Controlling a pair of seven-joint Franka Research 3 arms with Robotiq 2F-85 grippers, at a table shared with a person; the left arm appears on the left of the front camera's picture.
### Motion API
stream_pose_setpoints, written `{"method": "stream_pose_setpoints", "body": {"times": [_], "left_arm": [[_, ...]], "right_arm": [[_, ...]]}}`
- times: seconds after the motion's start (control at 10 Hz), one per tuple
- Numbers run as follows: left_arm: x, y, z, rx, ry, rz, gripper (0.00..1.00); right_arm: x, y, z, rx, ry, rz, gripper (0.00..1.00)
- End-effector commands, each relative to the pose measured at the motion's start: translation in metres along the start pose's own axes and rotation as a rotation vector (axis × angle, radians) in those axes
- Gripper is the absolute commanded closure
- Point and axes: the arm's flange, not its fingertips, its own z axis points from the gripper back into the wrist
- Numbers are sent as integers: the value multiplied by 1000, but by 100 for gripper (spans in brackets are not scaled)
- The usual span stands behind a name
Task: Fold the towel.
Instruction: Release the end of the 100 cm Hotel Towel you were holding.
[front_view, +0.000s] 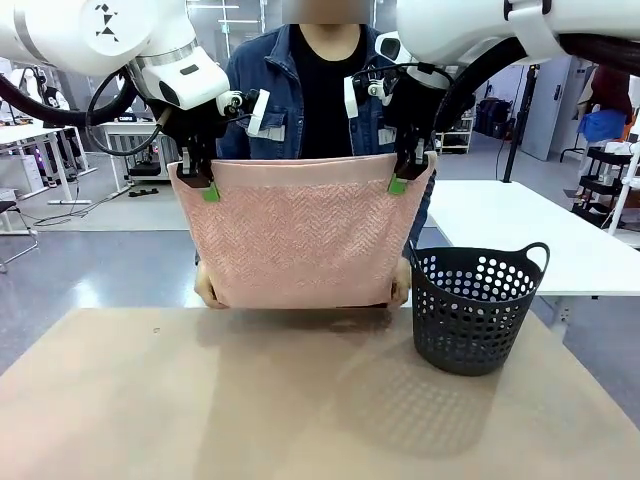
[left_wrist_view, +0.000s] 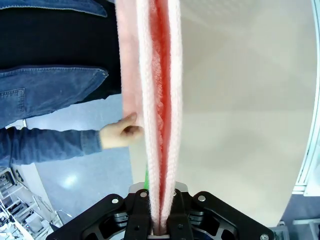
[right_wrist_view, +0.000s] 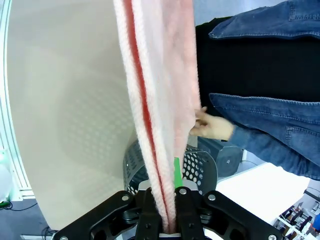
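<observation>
1. Over the far edge of the table (front_view: 250, 400), in the front view, the towel (front_view: 300, 235) is held up as a broad sheet facing the camera. Its upper corners are pinched by the left fingers (front_view: 210, 188) and the right fingers (front_view: 398, 183), each pair closed tight on the cloth. The lower corners are held by the hand under the left fingers (front_view: 204, 290) and the hand under the right fingers (front_view: 401, 285). The long top hem runs level from one arm to the other, and the cloth hangs straight below both. A dark basket (front_view: 470, 310) stands on the table just beside the towel's right edge.
2. From the left wrist, the towel (left_wrist_view: 160, 100) is seen edge-on, running away from the clamped fingers (left_wrist_view: 142, 220); its far corner is gripped by the person's hand (left_wrist_view: 120, 136).
3. From the right wrist, the same is seen: cloth (right_wrist_view: 160, 100) is clamped between shut fingers (right_wrist_view: 150, 220), a hand (right_wrist_view: 212, 125) holds the far corner, and the basket (right_wrist_view: 200, 165) lies beyond.
4. The fold is judged to turn on the lower edge, which lies nearer the person's hands, being brought to the hem.
</observation>
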Motion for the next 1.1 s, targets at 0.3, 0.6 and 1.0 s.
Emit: {"method": "stream_pose_setpoints", "body": {"times": [0.3, 0.6, 1.0], "left_arm": [[-1, 1, 2, 4, -2, 3, 100], [-1, 1, 2, 4, -2, 3, 100], [-1, 1, 2, 4, -2, 3, 100]], "right_arm": [[-2, 0, 2, -3, -1, -3, 100], [-2, 0, 2, -3, -1, -3, 100], [-2, 0, 2, -3, -1, -3, 100]]}}
